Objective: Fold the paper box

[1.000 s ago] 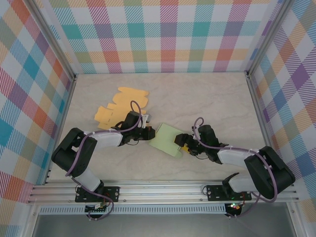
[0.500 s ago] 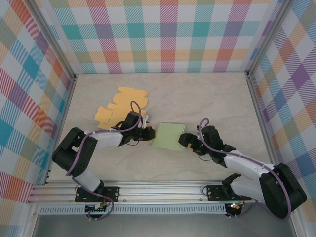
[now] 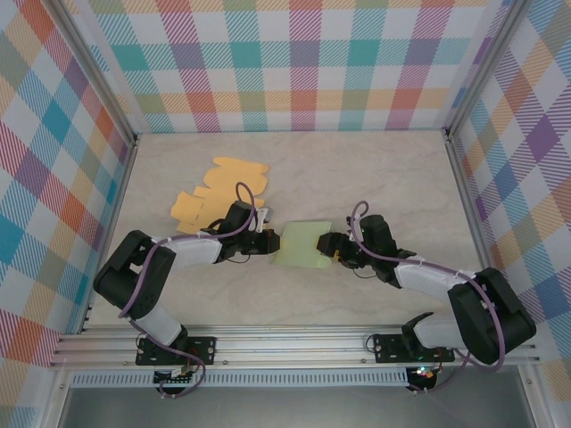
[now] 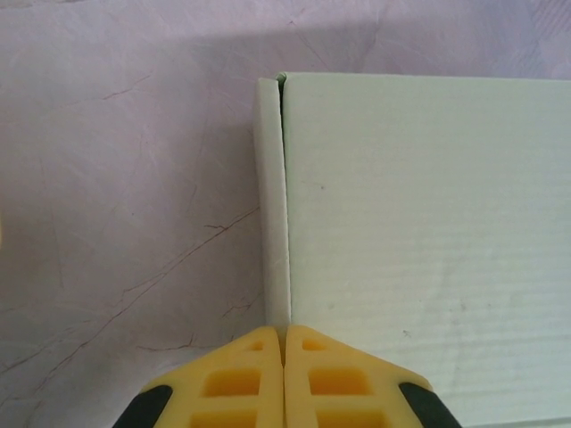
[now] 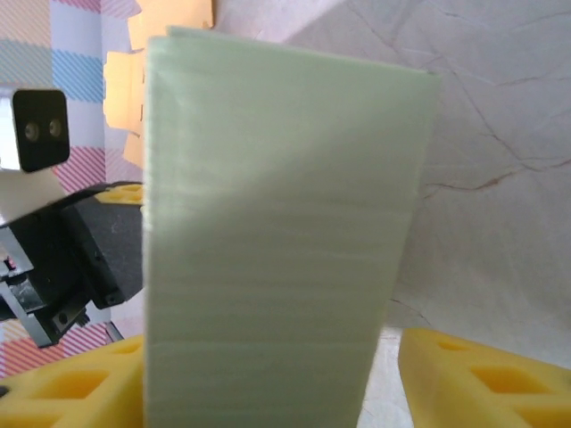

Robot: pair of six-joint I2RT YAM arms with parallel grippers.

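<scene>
**Top external view: pale green box between the two end effectors**

The top external view shows the paper box (image 3: 302, 244), pale green, on the tabletop (image 3: 375, 169). It lies near the middle and a little toward the near edge. The two arms reach it from opposite sides.

The left end effector (image 3: 271, 242) touches the left edge of the box. In the left wrist view the box is a wide plain panel with a narrow flap (image 4: 271, 196) along its left side, and a thin dark seam runs between them. This end effector is closed. Its two yellow fingers (image 4: 241, 374) are pressed together exactly at the near end of that seam. I cannot tell if a layer of paper is pinched between them.

The right end effector (image 3: 332, 246) is at the right edge of the box. In the right wrist view its jaws are apart, with one yellow finger (image 5: 486, 383) on each side of the green panel. A thin strip of tabletop is visible between the panel and one finger, so the jaws are around the box but not clamped on it.

Several orange paper pieces (image 3: 219, 189) lie in a group on the tabletop, beyond the left arm and apart from the box. Checked walls (image 3: 303, 71) in many colours stand on three sides of the tabletop.
</scene>
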